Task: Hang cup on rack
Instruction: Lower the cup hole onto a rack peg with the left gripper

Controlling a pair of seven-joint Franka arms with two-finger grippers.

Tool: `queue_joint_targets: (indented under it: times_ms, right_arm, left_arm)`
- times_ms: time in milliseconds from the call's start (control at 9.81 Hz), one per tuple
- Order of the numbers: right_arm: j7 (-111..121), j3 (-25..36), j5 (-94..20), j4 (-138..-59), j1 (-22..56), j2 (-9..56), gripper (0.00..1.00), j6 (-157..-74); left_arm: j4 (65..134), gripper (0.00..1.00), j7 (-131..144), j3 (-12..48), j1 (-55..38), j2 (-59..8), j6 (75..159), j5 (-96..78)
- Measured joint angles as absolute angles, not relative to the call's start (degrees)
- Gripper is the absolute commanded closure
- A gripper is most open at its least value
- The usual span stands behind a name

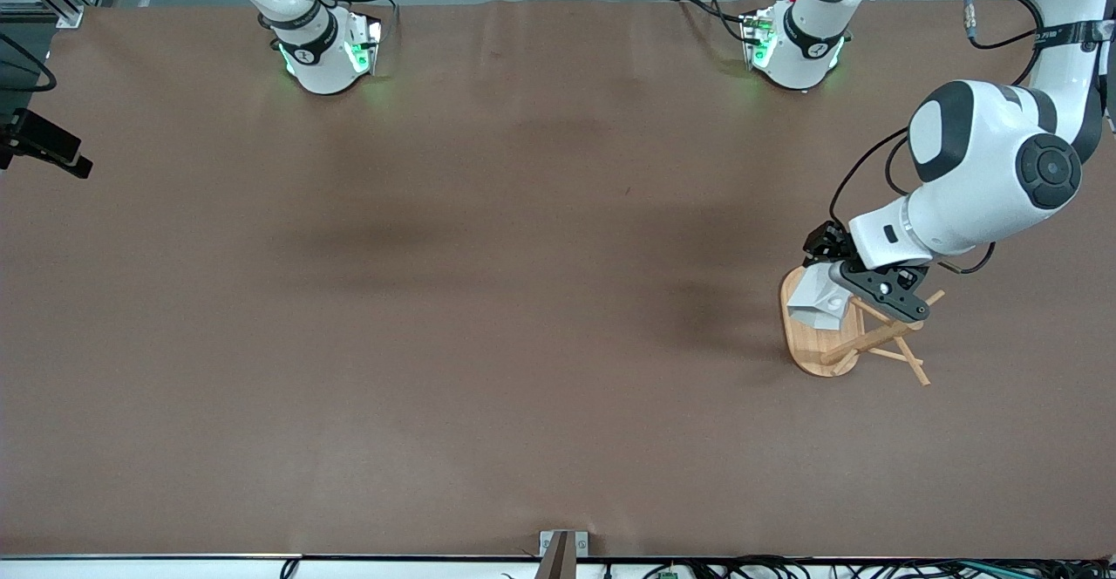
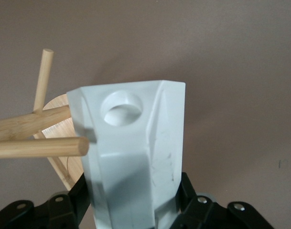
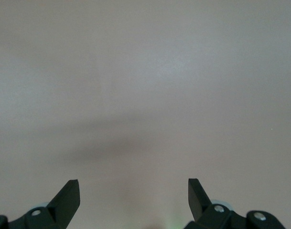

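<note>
We can read no writing on the cup or the rack; small characters on a black strap around the left arm's upper link are too small for us to make out. The bench (image 1: 488,317) is covered in plain brown sheet, with grey floor showing along its edge by the robot bases.

The white faceted cup (image 2: 135,157) is held up in the air by the left gripper (image 1: 841,287), whose fingers (image 2: 71,202) are closed against its sides. We see it over the oval base of the bamboo mug rack (image 1: 850,335), which stands toward the left arm's end of the bench. The round dimple in the cup's flat face sits just beside a peg tip.

The right gripper (image 3: 134,200) waits over bare bench, its fingers spread wide and holding nothing.
</note>
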State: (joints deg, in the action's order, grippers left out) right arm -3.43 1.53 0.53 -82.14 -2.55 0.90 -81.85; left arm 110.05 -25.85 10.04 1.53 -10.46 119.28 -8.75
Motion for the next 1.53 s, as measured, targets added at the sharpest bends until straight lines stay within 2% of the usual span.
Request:
queue_joint_targets:
  times_ms: [815, 1019, 1121, 1223, 1529]
  right_arm:
    - [-1.1, 1.6, 0.5, -82.1, -2.6, 0.9, 0.00, -81.6]
    - [-0.7, 1.7, 0.5, -82.1, -2.6, 0.9, 0.00, -81.6]
    - [-0.7, 1.7, 0.5, -82.1, -2.6, 0.9, 0.00, -81.5]
    - [-0.7, 1.7, 0.5, -82.1, -2.6, 0.9, 0.00, -81.5]
    - [-0.6, 1.8, 0.5, -82.1, -2.6, 0.9, 0.00, -81.5]
  left_arm:
    - [109.8, 0.99, -27.6, 8.0, 1.5, -11.8, 122.0, -8.8]
    - [109.6, 0.93, -27.7, 6.4, 1.5, -12.6, 122.7, -8.8]
    - [109.6, 0.53, -27.7, 5.9, 1.5, -12.9, 123.2, -8.8]
    - [109.5, 0.01, -27.7, 5.8, 1.5, -13.2, 123.6, -8.8]
    - [108.6, 0.00, -27.0, 5.8, 1.3, -13.6, 123.8, -8.8]
